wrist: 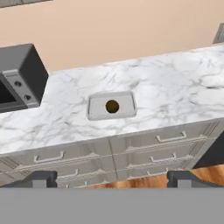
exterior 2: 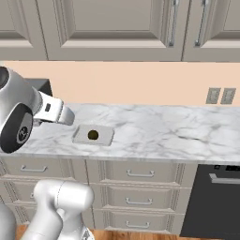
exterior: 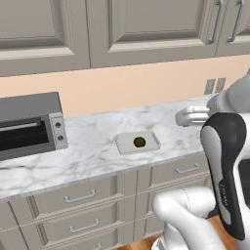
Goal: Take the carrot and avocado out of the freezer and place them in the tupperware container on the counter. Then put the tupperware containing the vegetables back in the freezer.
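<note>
Avocado (wrist: 112,106), small dark olive-brown rounded lump, lying inside shallow square pale grey-white plastic tupperware container (wrist: 97,107). Nearest: dark two-finger claw (wrist: 112,178), tips spread wide, holding nothing, well short of the tray. Beyond, white-and-grey veined marble counter (wrist: 175,92) carrying the tray; dark grey boxy microwave (wrist: 19,76) at its left end.
</note>
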